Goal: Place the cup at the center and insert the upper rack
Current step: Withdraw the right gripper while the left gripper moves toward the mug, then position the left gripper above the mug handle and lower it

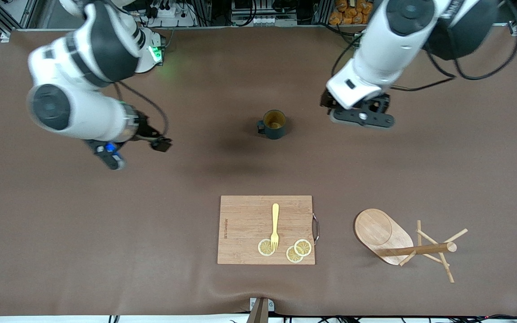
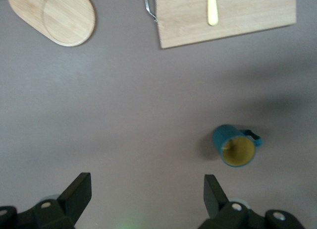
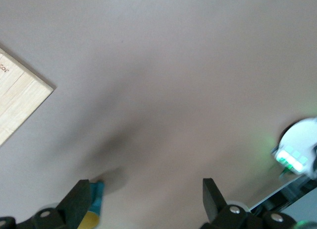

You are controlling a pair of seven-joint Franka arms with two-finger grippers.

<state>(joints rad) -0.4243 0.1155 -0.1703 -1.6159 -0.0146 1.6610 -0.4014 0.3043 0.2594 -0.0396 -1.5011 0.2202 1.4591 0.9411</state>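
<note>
Brown table [image 1: 61, 233] holds the cup [image 1: 274, 124] upright at frame center, rack [image 1: 402, 242] standing lower right. Both grippers hover wide open, empty: left gripper [image 1: 361, 117] beside the cup, right gripper [image 1: 135, 152] well apart.

Teal cup [image 1: 274, 124] upright mid-table, wooden upper rack [image 1: 402, 242] standing nr front edge

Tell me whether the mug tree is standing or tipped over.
Standing. The upper rack stands upright on the table: its oval base lies flat and its pole rises up from the base.
</note>
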